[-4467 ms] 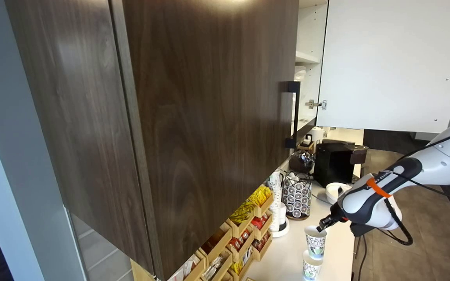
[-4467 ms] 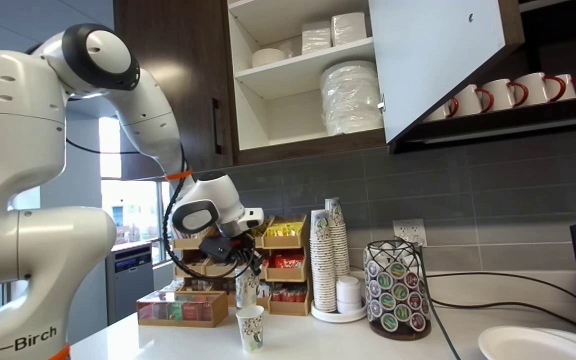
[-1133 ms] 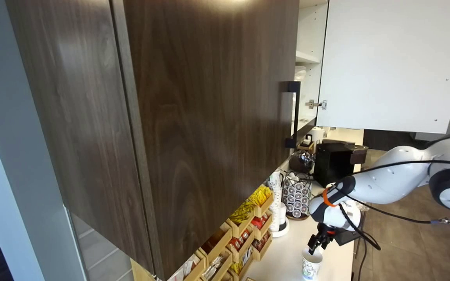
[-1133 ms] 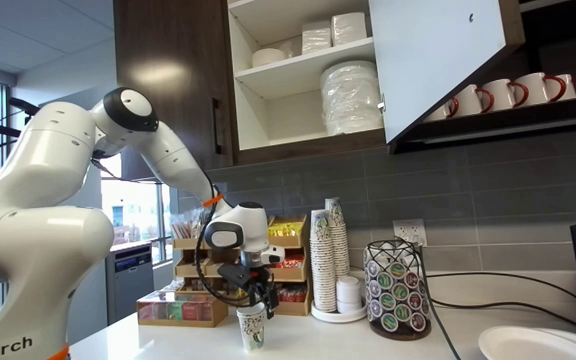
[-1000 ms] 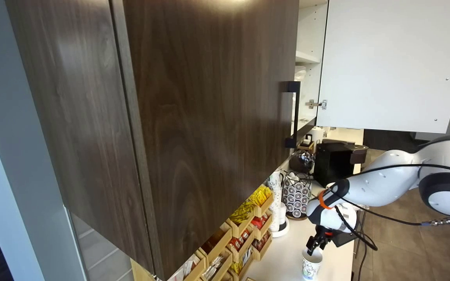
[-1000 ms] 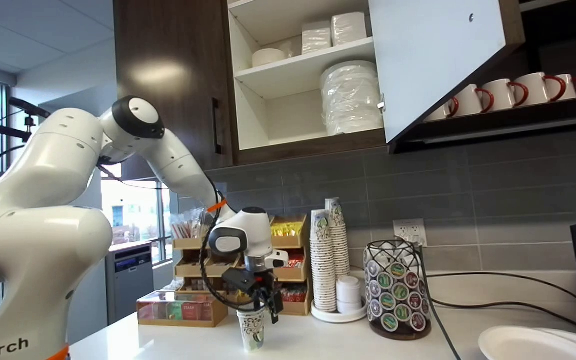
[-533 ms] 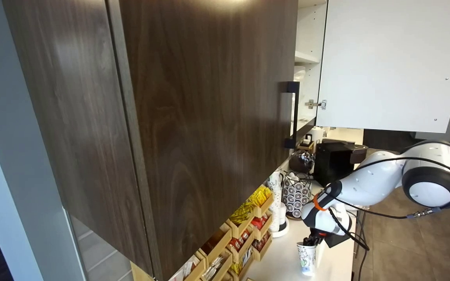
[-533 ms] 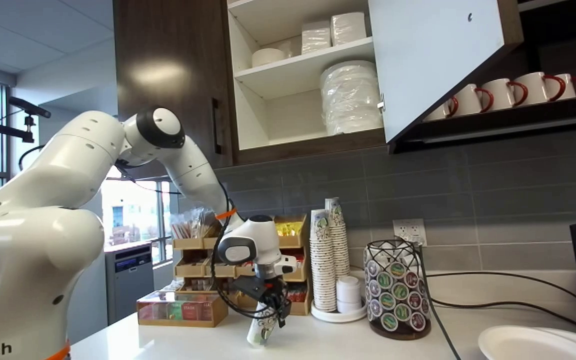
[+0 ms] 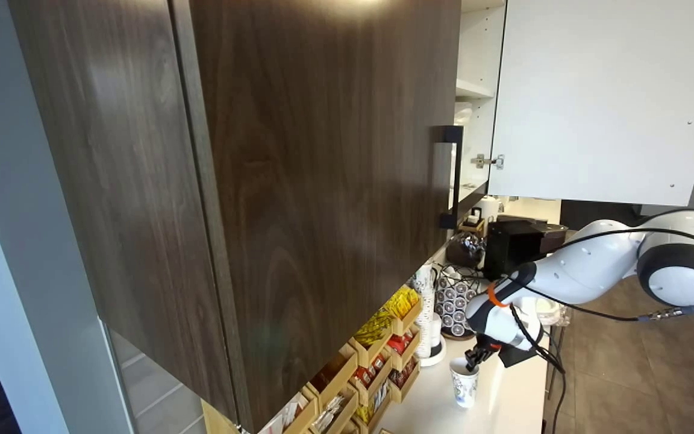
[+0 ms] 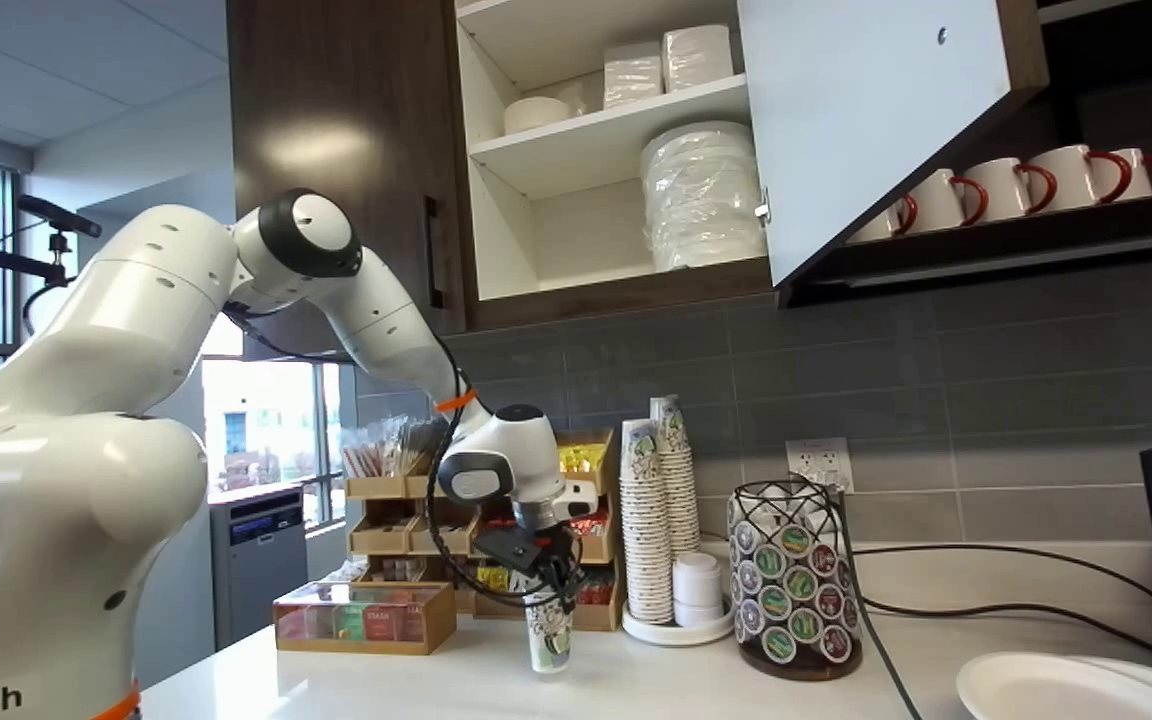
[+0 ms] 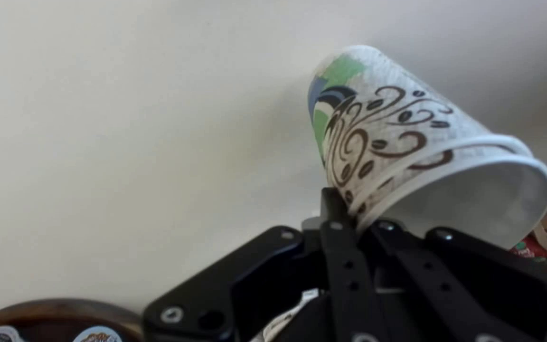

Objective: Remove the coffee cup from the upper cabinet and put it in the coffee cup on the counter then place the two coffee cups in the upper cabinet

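Note:
The two coffee cups are nested, the inner one's rim standing just above the outer one's. The nested cups show swirls and a green-blue patch in the wrist view, and show in both exterior views. My gripper is shut on the cup wall at the rim, one finger outside; the inner finger is partly hidden. The gripper also shows in both exterior views. The cups are low over the white counter; I cannot tell if they touch it. The upper cabinet stands open above, its white door swung out.
Tall stacks of paper cups and a coffee-pod holder stand behind and to the right in an exterior view. Wooden packet bins line the wall. A tea box is at left. Wrapped plates occupy the cabinet's lower shelf.
Earlier, my gripper held one cup above the other. The cups became nested, and the gripper then closed on the rim. The pair tilted, then shifted toward the cup stacks and stands more upright now.

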You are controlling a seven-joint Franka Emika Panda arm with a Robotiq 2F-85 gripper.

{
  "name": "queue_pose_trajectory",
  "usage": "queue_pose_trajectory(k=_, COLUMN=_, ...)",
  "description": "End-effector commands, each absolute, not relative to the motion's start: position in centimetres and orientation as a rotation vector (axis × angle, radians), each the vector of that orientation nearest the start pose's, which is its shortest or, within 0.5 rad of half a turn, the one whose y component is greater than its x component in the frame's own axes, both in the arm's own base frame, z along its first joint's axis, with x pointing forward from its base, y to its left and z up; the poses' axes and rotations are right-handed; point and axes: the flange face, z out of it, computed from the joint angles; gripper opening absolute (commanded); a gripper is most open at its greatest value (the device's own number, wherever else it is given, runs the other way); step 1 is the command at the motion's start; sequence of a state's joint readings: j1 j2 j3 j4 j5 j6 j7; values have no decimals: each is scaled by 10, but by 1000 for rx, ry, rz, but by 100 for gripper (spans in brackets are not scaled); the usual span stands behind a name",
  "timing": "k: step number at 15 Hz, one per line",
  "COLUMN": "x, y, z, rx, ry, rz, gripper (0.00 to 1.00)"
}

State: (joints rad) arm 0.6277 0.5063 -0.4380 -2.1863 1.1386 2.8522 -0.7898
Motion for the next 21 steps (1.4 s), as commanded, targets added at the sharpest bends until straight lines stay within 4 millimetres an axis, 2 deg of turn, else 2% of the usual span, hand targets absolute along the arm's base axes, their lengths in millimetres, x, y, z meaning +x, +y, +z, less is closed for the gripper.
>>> queue_pose_trajectory(k=1, x=533, y=41, z=226, rx=-2904, ry=-10, rz=-598, gripper=1)
queue_pose_trajectory(k=8, x=490, y=15, z=297, rx=-2808, ry=-74, rz=-804, gripper=1)
queue_pose_trajectory(k=12, x=458, y=16, z=340, rx=-2722, ry=-107, rz=-896, gripper=1)
queue_pose_trajectory(k=13, x=488, y=14, z=321, rx=-2776, ry=-70, rz=-862, gripper=1)
queue_pose_trajectory(k=15, x=483, y=14, z=333, rx=-2747, ry=-65, rz=-888, gripper=5)
queue_pose_trajectory(k=19, x=485, y=14, z=324, rx=-2769, ry=-69, rz=-866, gripper=5)
queue_pose_trajectory(k=20, x=486, y=14, z=323, rx=-2772, ry=-70, rz=-863, gripper=1)
queue_pose_trajectory(k=21, x=487, y=16, z=337, rx=-2759, ry=-102, rz=-905, gripper=1)
